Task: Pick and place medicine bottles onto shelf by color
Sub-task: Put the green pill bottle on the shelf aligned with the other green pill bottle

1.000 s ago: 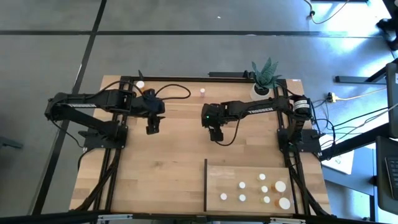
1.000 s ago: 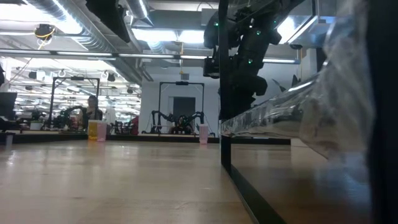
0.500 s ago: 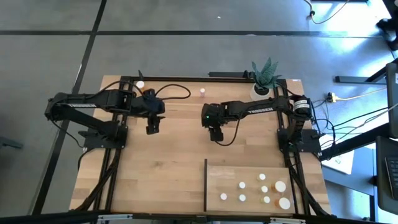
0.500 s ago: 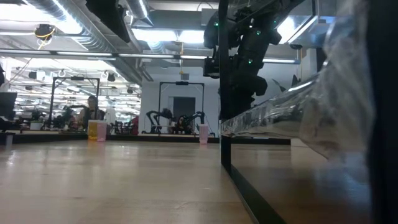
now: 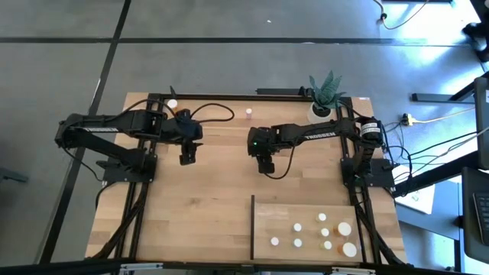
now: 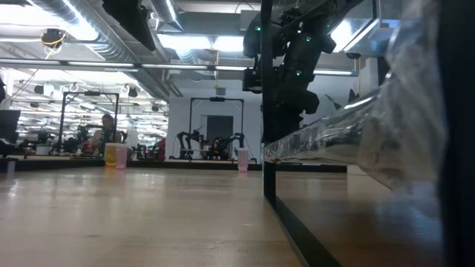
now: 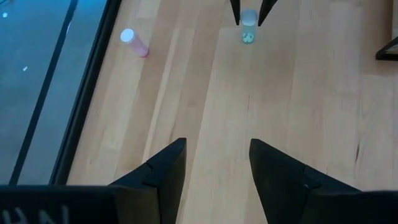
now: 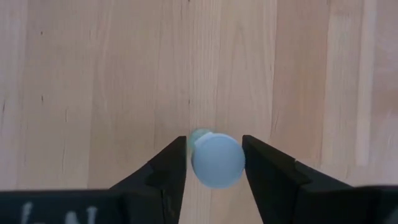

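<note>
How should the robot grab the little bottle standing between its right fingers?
Best from straight above, by the sides of its round white cap. The bottle stands upright on the table, and the right gripper already has a finger on either side of it. A gentle squeeze and a straight lift would probably do. The left gripper waits open nearby.

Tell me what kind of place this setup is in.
Probably a robotics lab or workshop: a wooden table on a grey concrete floor, other robot arms on stands across the room, and bare ceiling ducts with strip lights.
</note>
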Tool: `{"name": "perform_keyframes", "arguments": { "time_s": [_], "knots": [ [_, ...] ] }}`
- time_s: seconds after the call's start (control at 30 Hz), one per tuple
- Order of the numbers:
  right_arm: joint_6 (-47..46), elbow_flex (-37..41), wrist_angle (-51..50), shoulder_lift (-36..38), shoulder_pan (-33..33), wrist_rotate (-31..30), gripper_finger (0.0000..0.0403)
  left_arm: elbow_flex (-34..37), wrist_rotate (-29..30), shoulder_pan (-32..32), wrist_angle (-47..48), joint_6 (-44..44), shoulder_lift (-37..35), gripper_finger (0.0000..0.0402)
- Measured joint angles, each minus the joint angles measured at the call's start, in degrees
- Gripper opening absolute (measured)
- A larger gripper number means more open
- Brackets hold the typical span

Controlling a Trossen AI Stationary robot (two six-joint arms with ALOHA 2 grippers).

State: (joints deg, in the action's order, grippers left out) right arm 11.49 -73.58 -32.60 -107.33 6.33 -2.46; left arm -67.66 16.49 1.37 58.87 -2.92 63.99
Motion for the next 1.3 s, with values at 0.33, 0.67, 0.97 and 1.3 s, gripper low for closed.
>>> {"name": "perform_keyframes", "arguments": {
  "time_s": [0.33, 0.67, 0.97, 1.3],
  "knots": [
    [-0.73, 0.00, 0.02, 0.02, 0.00, 0.02, 0.0126, 0.00, 0.00, 0.00, 0.00, 0.02, 0.00, 0.0169],
    [-2.21, -0.07, 0.09, 0.60, -0.16, 0.04, 0.0124, 0.00, 0.00, -0.02, 0.00, 0.02, 0.00, 0.0169],
    [-5.31, -0.07, -3.39, 6.16, -3.07, 0.81, 0.0123, 0.00, -0.02, -0.02, -0.13, 0.02, 0.00, 0.0169],
    [-15.88, -0.09, -11.33, 13.28, -9.47, 0.61, 0.0122, 0.00, -1.32, -0.35, -3.16, 1.69, 0.12, 0.0169]
  ]
}}
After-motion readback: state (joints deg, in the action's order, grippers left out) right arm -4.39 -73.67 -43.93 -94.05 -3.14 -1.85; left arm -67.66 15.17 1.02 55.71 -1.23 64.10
